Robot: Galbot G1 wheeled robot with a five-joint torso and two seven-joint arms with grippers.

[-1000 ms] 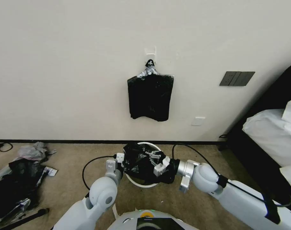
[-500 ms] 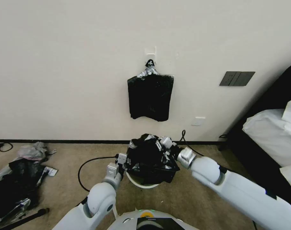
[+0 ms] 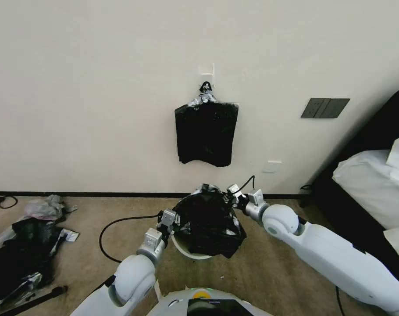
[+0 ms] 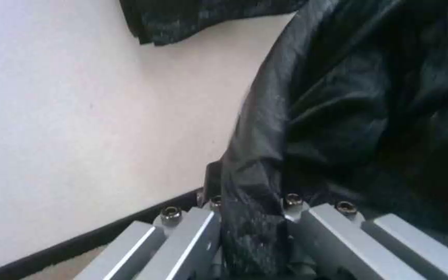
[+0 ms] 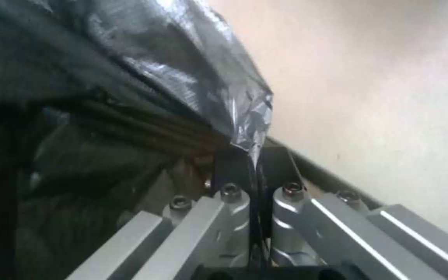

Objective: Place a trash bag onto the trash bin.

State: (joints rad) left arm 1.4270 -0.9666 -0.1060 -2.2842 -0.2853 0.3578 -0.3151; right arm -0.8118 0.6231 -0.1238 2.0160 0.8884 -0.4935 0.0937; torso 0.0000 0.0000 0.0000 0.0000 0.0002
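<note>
Pinching the trash bag over the trash bin, left gripper and right gripper could tear the thin film by pulling apart.

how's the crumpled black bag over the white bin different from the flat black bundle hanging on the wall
The glossy black plastic trash bag is puffed and crumpled, while the flat black rectangular bundle hangs smooth. The bag drapes over the cream-white round trash bin on the floor; the bundle hangs from a wall hook. The left gripper and right gripper pinch the bag; nothing touches the bundle. Both are black plastic.
</note>
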